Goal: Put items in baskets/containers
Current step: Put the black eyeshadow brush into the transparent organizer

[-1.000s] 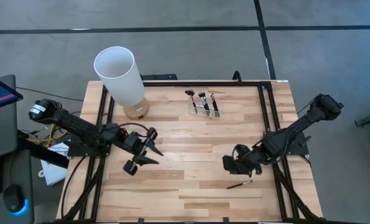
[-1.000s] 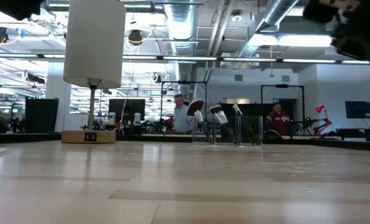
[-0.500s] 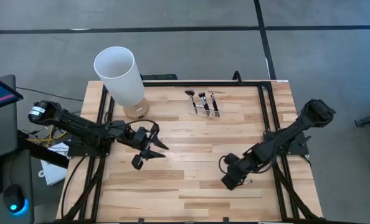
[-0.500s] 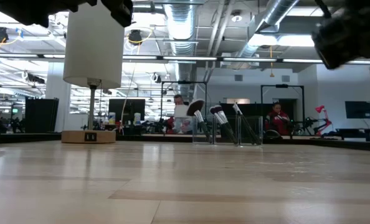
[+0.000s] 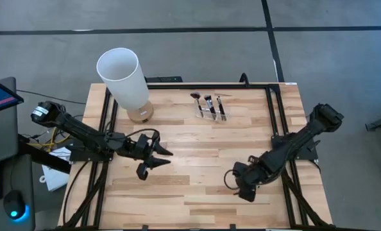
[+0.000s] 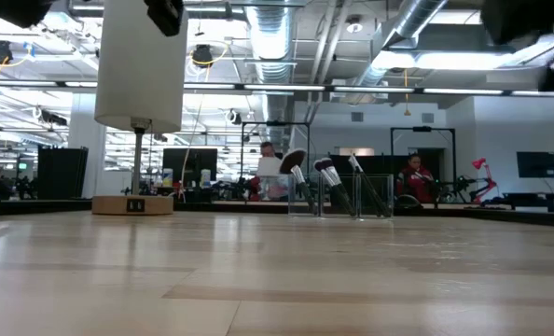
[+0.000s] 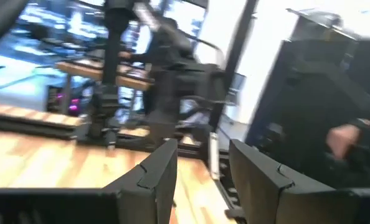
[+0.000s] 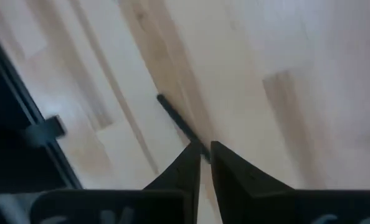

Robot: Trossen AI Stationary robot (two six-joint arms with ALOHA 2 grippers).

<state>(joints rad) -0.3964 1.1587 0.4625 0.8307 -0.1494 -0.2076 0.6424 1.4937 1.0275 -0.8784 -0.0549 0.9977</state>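
A clear acrylic holder [image 5: 210, 109] stands at the table's far middle with three makeup brushes upright in its slots, also in the low view [image 6: 338, 191]. Near the right front, my right gripper [image 5: 244, 190] points down over one more dark, thin brush [image 8: 175, 118] and is shut above it; in the high view the gripper hides this brush. My left gripper [image 5: 160, 158] hovers over the table's left middle, pointing toward the right, open with nothing between its fingers [image 7: 200, 155]. My right gripper hovers over the brush's thin dark handle [image 8: 194, 140] with its two fingertips shut, coming from above and pointing down. The fingers are above one end of the handle; the rest runs away from them over the wood. Whether the brush is lifted or lies on the table I cannot tell.
A tall white cylinder [image 5: 123, 77] on a wooden base stands at the far left. A black frame rail [image 5: 277, 115] runs along the table's right side, close to my right arm. In the low view, people [image 6: 268, 173] sit in the room behind the table.
My right gripper has moved toward the table's near edge, rolled about its own axis, and come down over the brush at the right front, which it now covers in the high view. My left gripper has turned a little in place.
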